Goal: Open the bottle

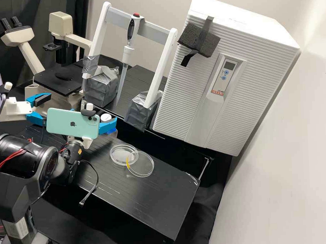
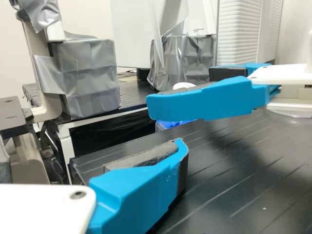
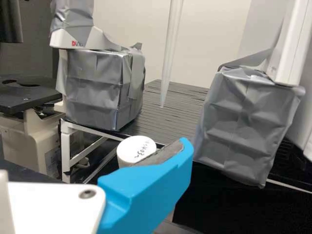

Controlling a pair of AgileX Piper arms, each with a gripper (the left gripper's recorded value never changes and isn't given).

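- The bottle stands on the bench beside the right gripper; it has no hold yet, and a loose one lets the bottle spin
- The left gripper, spread wide, could tip it

The bottle, its round white cap still on, stands upright beside the right pincer.

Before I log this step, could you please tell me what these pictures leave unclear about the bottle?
Bottle below its cap: mostly hidden behind the right claw in the high and right wrist views.
Marks on the cap: right wrist view, too small to read.
Whether that claw clamps the cap: clear, it is open and does not.
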